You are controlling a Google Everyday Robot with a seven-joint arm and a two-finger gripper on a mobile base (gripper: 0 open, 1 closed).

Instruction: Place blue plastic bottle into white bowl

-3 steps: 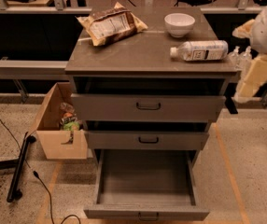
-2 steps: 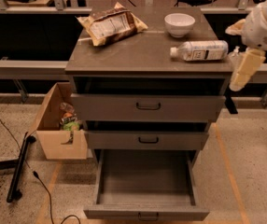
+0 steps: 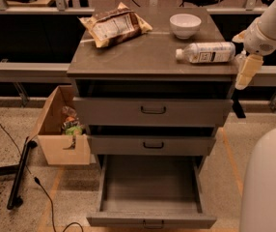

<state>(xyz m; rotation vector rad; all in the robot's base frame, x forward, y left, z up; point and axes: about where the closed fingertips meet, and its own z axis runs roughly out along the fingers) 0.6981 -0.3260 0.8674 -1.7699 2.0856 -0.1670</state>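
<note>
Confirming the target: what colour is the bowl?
Plain white bowl, camera view; gripper hangs beside the bottle.

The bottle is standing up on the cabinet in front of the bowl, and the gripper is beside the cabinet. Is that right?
No. The camera view shows the bottle lying on its side, not standing up. It is on the cabinet in front of the bowl, and the gripper is beside the cabinet, just past the bottle's base.
</note>
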